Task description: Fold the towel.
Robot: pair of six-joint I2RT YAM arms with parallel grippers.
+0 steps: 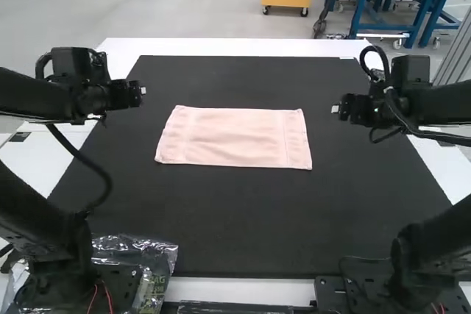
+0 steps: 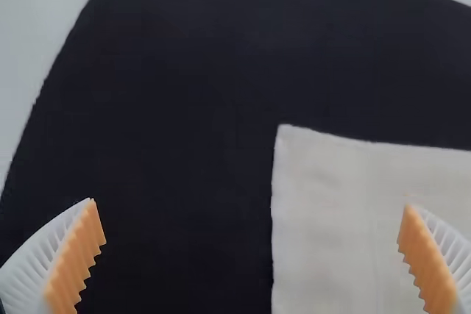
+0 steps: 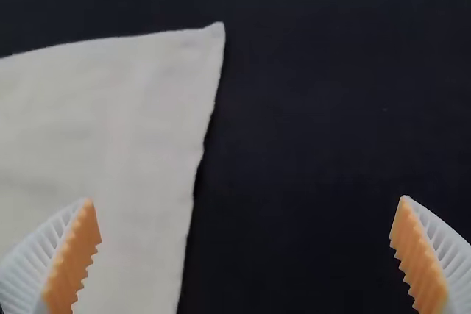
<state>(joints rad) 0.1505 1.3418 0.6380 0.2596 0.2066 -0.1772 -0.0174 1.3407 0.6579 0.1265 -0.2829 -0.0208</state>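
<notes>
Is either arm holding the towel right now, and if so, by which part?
No, nothing is held: the towel lies flat on the black mat, between the two open grippers.

The towel (image 1: 234,137) is looking like matt cloth (faintly wrinkled), and the black mat (image 1: 243,218) is appearing matt too. The white tabletop (image 1: 243,45) is showing smooth. At near left, a crinkled plastic bag (image 1: 140,249) is gleaming glossily. The left end effector (image 1: 141,92) and right end effector (image 1: 336,109) are presenting ribbed fingers (image 2: 33,266) with matt, toothed pads (image 2: 76,259).

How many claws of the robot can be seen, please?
2: the left claw is to the left of the pink towel, the right claw to its right. Both are open.
</notes>
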